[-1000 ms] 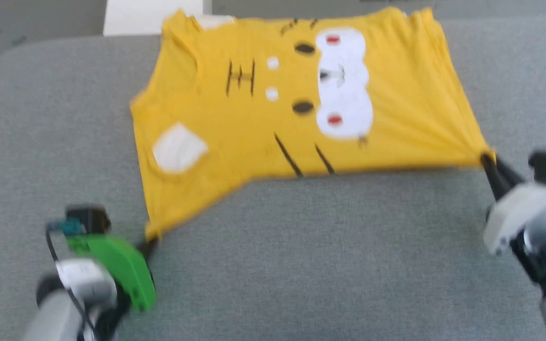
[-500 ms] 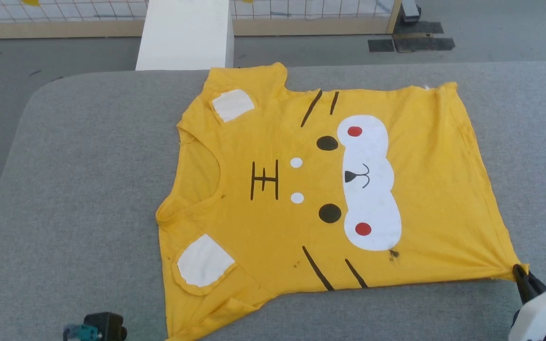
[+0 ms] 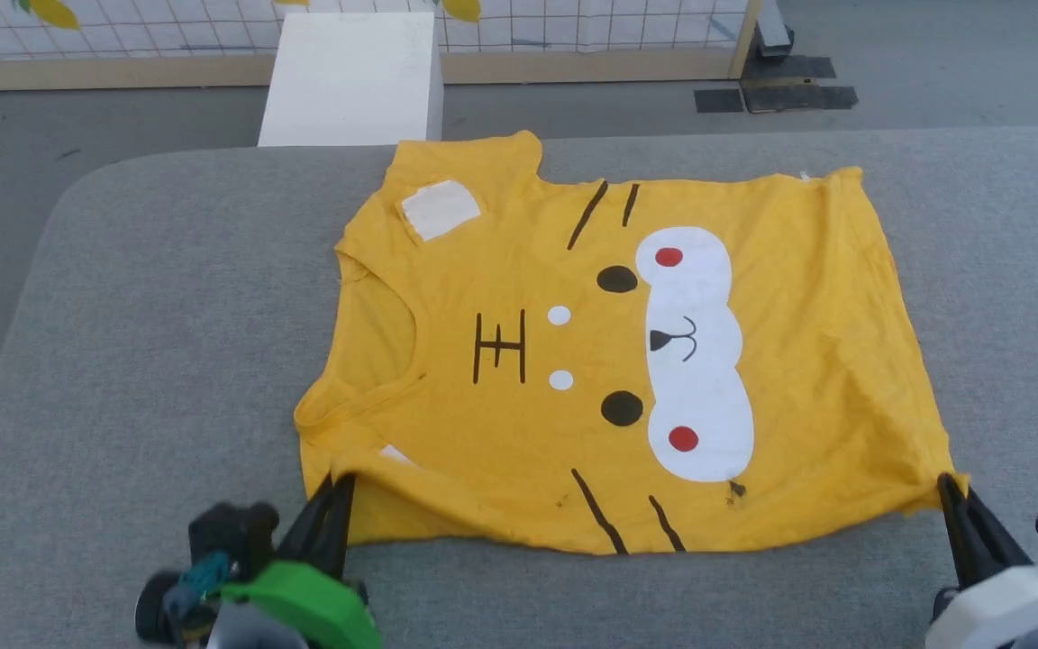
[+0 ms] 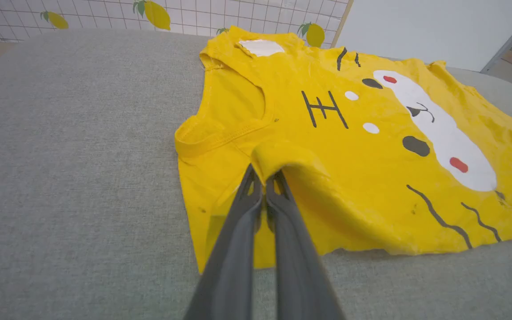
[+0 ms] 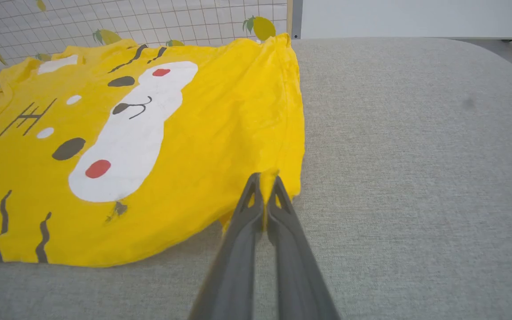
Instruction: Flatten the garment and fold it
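The left gripper (image 4: 262, 180) and right gripper (image 5: 265, 180) each pinch a near corner of the garment (image 3: 825, 361), flat in the middle of the grey table (image 3: 122, 361), likely to fold it over.

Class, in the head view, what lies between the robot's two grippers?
In the head view, the near edge of the garment runs from the left gripper to the right gripper, both shut on it.
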Controlling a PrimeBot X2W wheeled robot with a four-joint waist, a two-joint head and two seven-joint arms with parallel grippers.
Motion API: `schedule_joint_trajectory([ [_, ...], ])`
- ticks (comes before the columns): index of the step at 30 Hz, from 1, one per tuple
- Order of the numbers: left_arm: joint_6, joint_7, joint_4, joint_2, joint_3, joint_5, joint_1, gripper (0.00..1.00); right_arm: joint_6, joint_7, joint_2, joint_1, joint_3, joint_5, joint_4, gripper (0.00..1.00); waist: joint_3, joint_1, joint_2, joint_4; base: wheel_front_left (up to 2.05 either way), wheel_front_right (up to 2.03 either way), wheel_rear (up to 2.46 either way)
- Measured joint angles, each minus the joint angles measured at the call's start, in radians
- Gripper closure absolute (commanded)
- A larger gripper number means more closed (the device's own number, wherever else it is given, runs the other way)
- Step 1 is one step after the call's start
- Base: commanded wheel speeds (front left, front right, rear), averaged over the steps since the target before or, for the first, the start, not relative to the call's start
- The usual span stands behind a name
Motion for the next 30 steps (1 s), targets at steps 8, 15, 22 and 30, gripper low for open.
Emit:
schedule_joint_trajectory([
  [8,-0.052,0.027,0.047,-0.003,-0.006,0.012,-0.224,1.00,0.000,0.064,-0.092,-0.172,0.075,0.011,0.028,1.00,0.035,0.0000,0.0000,-0.017,0.00,0.00,0.00],
  [15,-0.130,0.148,0.113,0.021,0.006,-0.052,-0.438,1.00,0.000,0.193,-0.149,-0.321,0.105,0.044,0.073,1.00,0.098,0.0001,0.0000,-0.028,0.00,0.00,0.00],
  [22,-0.156,0.270,0.198,0.085,0.033,-0.079,-0.618,1.00,0.000,0.290,-0.180,-0.483,0.146,0.068,0.132,1.00,0.177,0.0001,0.0000,-0.040,0.00,0.00,0.00],
  [30,-0.142,0.438,0.352,0.152,0.052,-0.117,-0.688,1.00,0.000,0.359,-0.200,-0.664,0.224,0.093,0.295,1.00,0.277,0.0002,0.0000,-0.060,0.00,0.00,0.00],
])
